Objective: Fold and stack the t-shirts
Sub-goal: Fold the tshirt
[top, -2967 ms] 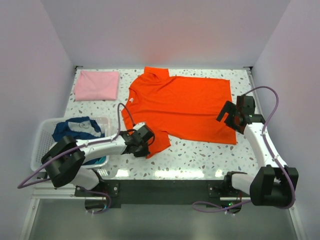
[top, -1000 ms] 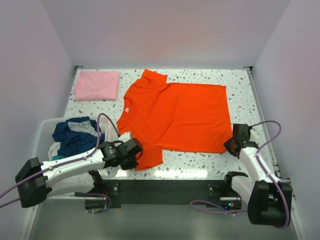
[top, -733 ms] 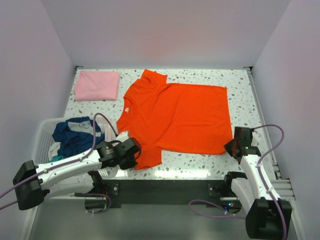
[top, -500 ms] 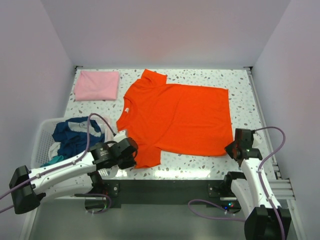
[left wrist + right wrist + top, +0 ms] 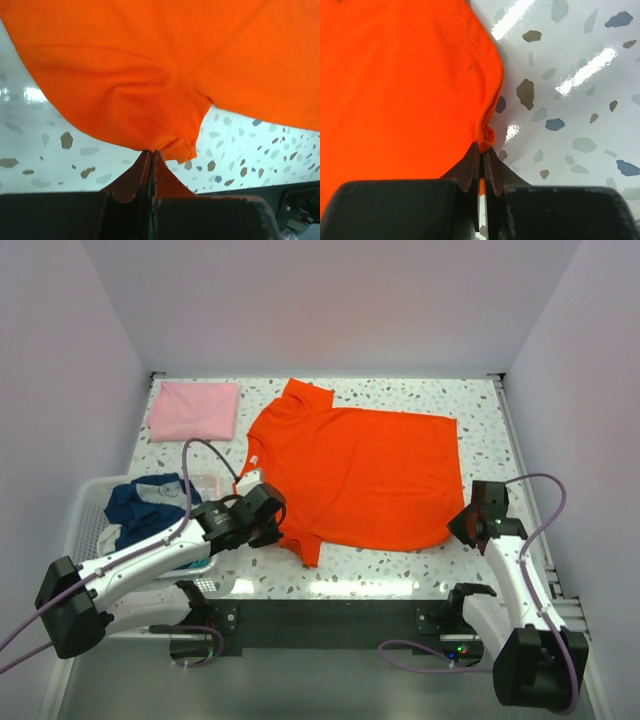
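Here we've got the orange t-shirt (image 5: 360,475) spread flat across the middle of the bench (image 5: 400,558), collar to the left and hem to the right. Our left fingers (image 5: 142,172) are clamped tight on its near edge by the sleeve, with the cloth bunched up right at the tips. Our right fingers (image 5: 470,167) are pinched shut on the near hem corner. Grabbing both ends of the same long edge makes sense to us, since the whole near side can go over as one straight line instead of flopping. Looks like the very start of the first fold. The pink t-shirt (image 5: 194,410) sits folded at the far left corner, probably the stack spot, and the blue t-shirts (image 5: 150,505) wait in the white basket (image 5: 85,510).
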`<control>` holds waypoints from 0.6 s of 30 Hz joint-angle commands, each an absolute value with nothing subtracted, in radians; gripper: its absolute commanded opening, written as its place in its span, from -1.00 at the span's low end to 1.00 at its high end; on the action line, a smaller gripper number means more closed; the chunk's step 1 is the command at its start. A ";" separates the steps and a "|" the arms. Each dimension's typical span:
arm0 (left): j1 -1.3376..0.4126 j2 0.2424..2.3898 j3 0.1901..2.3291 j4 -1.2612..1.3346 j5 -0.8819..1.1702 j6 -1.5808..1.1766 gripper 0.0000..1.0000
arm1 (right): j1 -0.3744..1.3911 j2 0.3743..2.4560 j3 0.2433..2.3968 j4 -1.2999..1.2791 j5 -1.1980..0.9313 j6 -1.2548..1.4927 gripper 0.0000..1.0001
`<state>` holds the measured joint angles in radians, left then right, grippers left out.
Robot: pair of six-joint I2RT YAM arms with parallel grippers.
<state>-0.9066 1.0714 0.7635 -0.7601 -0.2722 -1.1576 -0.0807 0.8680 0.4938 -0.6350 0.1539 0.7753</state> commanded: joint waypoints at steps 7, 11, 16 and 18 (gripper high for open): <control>-0.804 1.175 0.917 -0.634 -0.302 -0.963 -1.00 | -0.083 0.948 0.640 -0.597 0.123 0.701 -1.00; -0.749 1.219 0.994 -0.624 -0.321 -0.914 -1.00 | -0.083 0.998 0.702 -0.587 0.123 0.686 -0.99; -0.677 1.267 1.041 -0.580 -0.290 -0.835 -1.00 | -0.084 1.078 0.768 -0.583 0.118 0.669 -0.99; -0.647 1.298 1.058 -0.563 -0.275 -0.812 -1.00 | -0.083 1.098 0.782 -0.572 0.112 0.672 -0.97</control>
<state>-0.6819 1.2667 1.0016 -0.6289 -0.2813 -0.8913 -0.0807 1.0775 0.7261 -0.6102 0.1215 0.6903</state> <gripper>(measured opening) 0.018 0.015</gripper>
